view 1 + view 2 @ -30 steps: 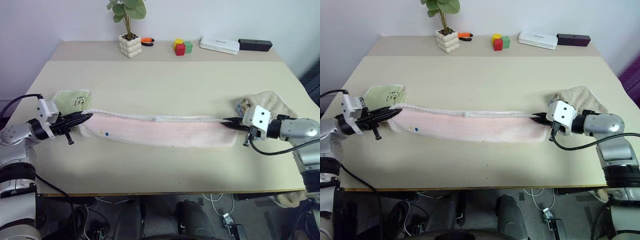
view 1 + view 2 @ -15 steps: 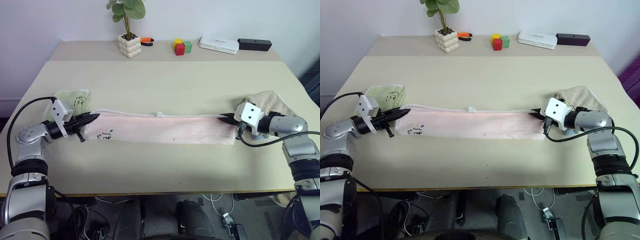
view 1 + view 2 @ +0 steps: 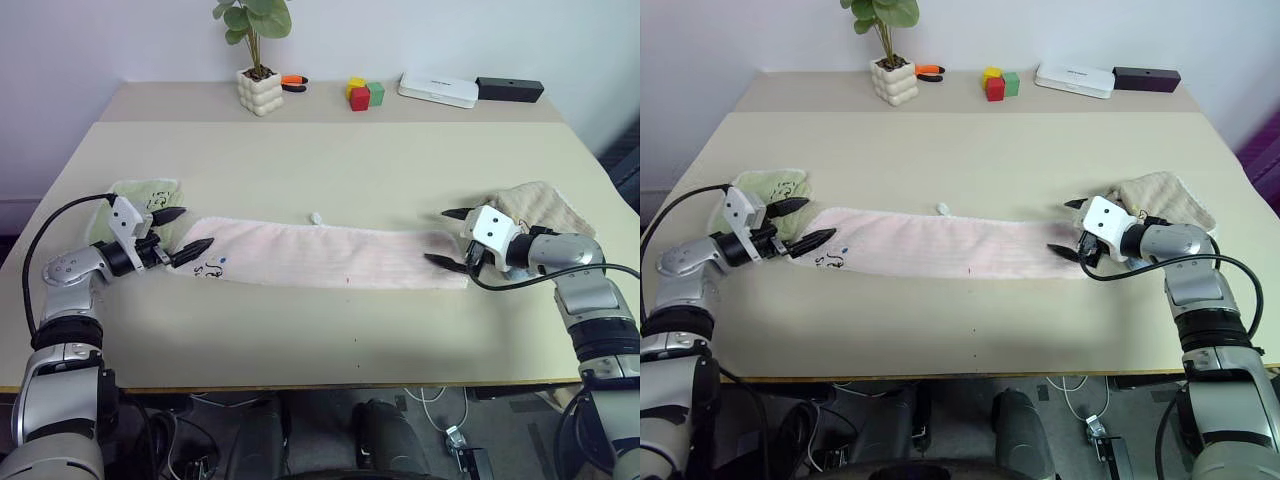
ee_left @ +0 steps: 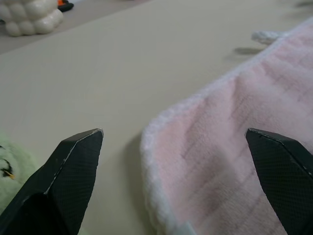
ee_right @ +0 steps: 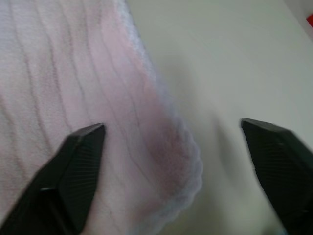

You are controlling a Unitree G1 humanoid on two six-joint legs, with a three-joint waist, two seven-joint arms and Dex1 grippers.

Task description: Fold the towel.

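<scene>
Across the near half of the table (image 3: 330,150) we see the pink towel (image 3: 330,257) lying flat as a long narrow band, its long axis running side to side between our two hands. Our left gripper (image 3: 180,233) stands at its left end and our right gripper (image 3: 448,237) at its right end, each equally near, both with fingers spread wide and holding nothing. We make out pale pink terry with a white scalloped edge, a small dark print near the left end and a small loop at the far edge.
</scene>
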